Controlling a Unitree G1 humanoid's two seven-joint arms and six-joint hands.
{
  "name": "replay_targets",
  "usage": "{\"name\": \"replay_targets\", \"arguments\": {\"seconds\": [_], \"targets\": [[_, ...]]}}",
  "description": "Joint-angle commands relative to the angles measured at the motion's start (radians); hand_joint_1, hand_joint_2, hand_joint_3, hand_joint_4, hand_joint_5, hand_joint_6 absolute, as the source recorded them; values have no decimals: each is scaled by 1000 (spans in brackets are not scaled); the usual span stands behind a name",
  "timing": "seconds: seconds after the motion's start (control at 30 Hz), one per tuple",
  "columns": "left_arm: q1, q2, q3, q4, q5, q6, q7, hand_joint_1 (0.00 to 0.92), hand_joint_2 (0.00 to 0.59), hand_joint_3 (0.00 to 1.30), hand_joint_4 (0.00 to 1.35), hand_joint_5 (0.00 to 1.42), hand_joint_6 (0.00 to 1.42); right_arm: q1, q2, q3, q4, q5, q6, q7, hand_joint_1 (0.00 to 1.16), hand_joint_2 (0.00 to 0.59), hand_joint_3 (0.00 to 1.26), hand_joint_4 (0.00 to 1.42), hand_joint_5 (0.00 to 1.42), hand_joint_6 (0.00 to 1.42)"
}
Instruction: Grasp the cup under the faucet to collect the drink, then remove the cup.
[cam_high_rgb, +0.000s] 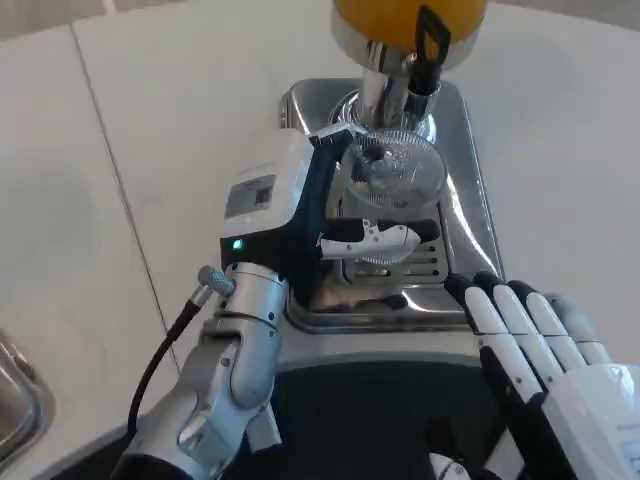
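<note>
Cup (392, 172), clear plastic, stands upright on the steel drip tray (470, 180) directly below the faucet (385, 85) of the orange juice dispenser (400, 20) at 12 o'clock. My left hand (330, 225) reaches in from 7 o'clock, fingers (385, 238) wrapped round the cup's near side, gripping it. My right hand (540, 345) rests at 4 o'clock off the tray's corner, fingers straight, apart, holding nothing.
</note>
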Motion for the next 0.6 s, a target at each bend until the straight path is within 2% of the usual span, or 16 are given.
{"name": "replay_targets", "arguments": {"seconds": [0.03,0.1,0.2,0.4,0.6], "targets": [[7,4,-17,6,1,-7,16,466,0,622,673,983,1201,6,3,-5,-22,11,12,17,310,523,23,0,0,0],[8,8,-20,4,1,-11,13,368,10,497,541,912,1128,14,3,-5,-22,13,12,14,309,520,23,0,0,0],[7,12,-25,0,-3,-3,-8,311,7,381,430,843,1055,20,3,-7,-21,18,12,10,308,518,24,0,0,0],[13,20,-31,-11,-9,-10,-5,270,21,290,327,778,949,10,8,-5,-18,19,14,11,296,514,24,0,0,0],[20,33,-33,-27,-14,-12,-13,231,11,234,262,709,858,6,10,-2,-14,18,11,10,286,513,24,0,0,0]]}}
